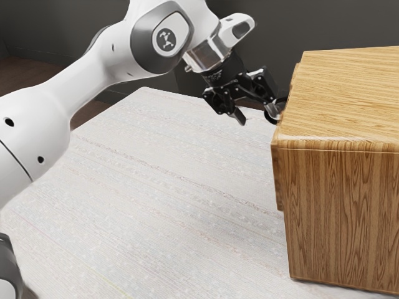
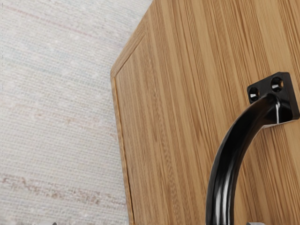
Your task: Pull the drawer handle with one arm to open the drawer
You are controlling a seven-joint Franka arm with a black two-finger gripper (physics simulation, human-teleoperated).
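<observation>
Zero pulling appears to have been done: the drawer [image 2: 178,117] is seen shut at 3 o'clock in the exterior view, its black handle [image 2: 229,154] is left ungrabbed just beside the wide-open gripper [image 1: 257,116], so clamping and hauling are left.

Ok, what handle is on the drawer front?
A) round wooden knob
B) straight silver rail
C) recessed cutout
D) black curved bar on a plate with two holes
D: the wrist view shows a black curved handle fixed to the wooden drawer front by a black plate with two holes.
</observation>
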